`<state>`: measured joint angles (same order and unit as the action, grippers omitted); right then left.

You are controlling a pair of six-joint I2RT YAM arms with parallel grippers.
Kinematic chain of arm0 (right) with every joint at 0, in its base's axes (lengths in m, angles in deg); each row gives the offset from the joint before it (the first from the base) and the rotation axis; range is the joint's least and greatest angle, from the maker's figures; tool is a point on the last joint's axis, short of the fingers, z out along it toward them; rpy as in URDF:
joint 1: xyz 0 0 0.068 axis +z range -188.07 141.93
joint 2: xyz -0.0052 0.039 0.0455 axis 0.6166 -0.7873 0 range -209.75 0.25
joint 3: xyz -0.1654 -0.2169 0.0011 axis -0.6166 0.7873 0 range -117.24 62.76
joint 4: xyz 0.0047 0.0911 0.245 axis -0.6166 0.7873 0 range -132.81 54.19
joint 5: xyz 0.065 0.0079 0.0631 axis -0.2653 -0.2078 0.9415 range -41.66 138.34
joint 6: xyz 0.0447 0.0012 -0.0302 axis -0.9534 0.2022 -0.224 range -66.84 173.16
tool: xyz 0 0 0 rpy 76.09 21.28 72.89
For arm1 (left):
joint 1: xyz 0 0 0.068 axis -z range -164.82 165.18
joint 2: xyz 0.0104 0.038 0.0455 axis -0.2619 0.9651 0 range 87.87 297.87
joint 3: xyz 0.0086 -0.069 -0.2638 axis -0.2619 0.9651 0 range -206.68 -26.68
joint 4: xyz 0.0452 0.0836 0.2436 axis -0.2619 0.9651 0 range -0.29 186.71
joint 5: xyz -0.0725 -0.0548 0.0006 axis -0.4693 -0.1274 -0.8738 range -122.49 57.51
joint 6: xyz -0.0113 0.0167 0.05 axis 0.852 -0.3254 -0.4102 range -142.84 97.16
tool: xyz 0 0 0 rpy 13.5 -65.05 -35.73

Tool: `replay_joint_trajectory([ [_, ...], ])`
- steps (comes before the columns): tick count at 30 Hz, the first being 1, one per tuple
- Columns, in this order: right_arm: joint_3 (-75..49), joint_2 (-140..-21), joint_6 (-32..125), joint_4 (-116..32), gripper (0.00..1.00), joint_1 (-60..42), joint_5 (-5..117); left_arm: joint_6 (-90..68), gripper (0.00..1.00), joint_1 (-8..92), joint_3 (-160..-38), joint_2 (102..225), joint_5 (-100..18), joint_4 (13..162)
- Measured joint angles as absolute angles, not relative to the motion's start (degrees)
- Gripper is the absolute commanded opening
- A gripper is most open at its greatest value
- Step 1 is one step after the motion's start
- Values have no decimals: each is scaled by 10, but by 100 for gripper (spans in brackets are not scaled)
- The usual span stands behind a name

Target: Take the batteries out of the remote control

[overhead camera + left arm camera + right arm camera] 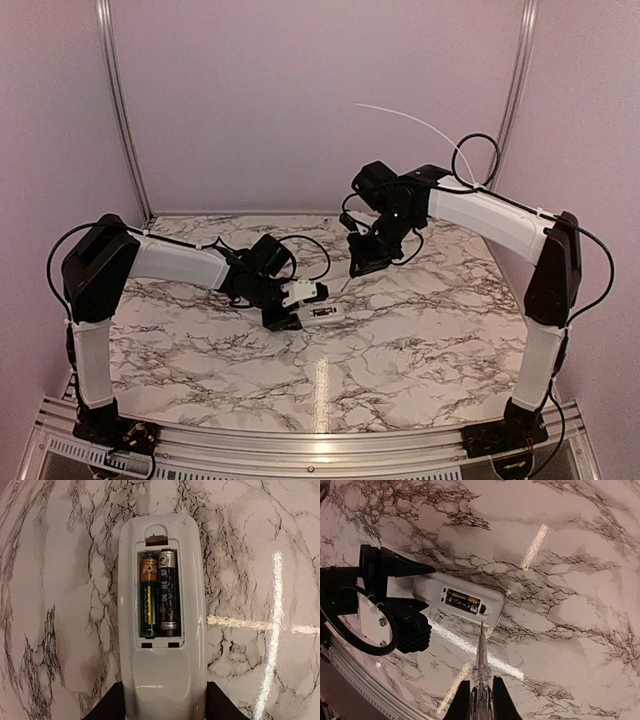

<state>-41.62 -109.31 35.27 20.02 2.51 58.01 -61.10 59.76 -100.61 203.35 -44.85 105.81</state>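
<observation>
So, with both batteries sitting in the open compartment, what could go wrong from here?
The left gripper clamps only one end of the remote control, so prying may pivot or slip it. The thin pointed tool in the right gripper could skid off the round batteries, which sit snugly side by side. A popped battery may roll across the smooth table.
</observation>
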Motion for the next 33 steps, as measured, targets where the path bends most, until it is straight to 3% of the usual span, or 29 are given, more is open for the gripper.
replay_joint_trajectory([
  [33, -380, -1150, 348, 130, 0, 45, 605, -470, 27, 611, -974, 1992, -388, 1050],
])
